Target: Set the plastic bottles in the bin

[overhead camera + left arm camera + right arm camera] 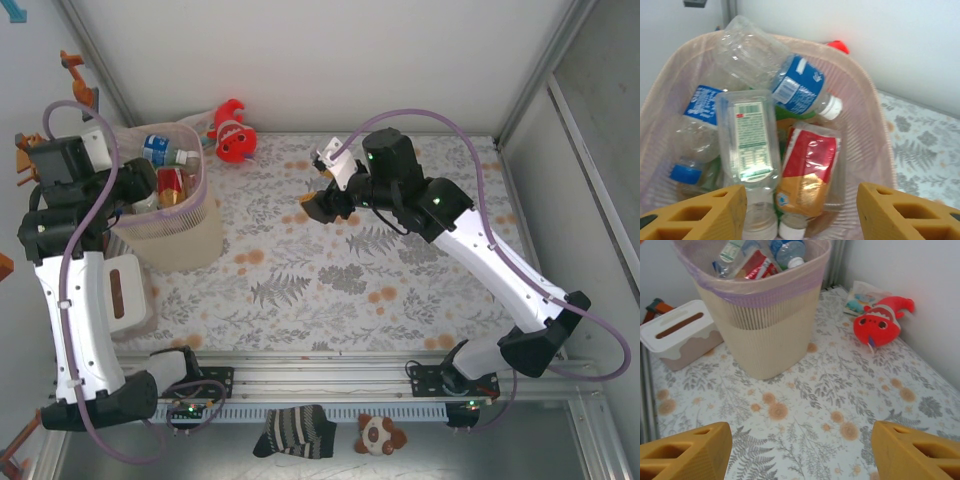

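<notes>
Quick rundown: every one of the bottles (168, 152) that can be seen is already sat inside the bin (767, 335). The bin is stood upright at the far left of the table (330, 290), just beside a white tissue box (677, 332).

From the left wrist view a proper pile can be made out. A blue-label bottle (790, 80) is laid slantwise across the top, with its white cap pointed right. A green-label bottle (747, 145) is stretched out below it, with the cap end nearest the camera. A red-label bottle (810, 167) is tucked right against that one, touching it. A second blue label (700, 105) is squashed up against the bin's left wall, and a blue cap is seen a bit lower.

The left gripper (800, 212) is hung over the bin's mouth, jaws spread wide and nothing pinched between them. The bottles are lying loose under the gap, not gripped.

The right gripper (800, 452) is parked over the middle of the table, well apart from the bin. Its jaws are parted too and nothing is held; the floral cloth is seen beneath them.

A fish plush (880, 320) is propped at the back wall, right of the bin, with a small card (862, 295) just behind it. Down past the front rail, a striped sock (295, 430) and a small plush (380, 435) are left lying near each other.
</notes>
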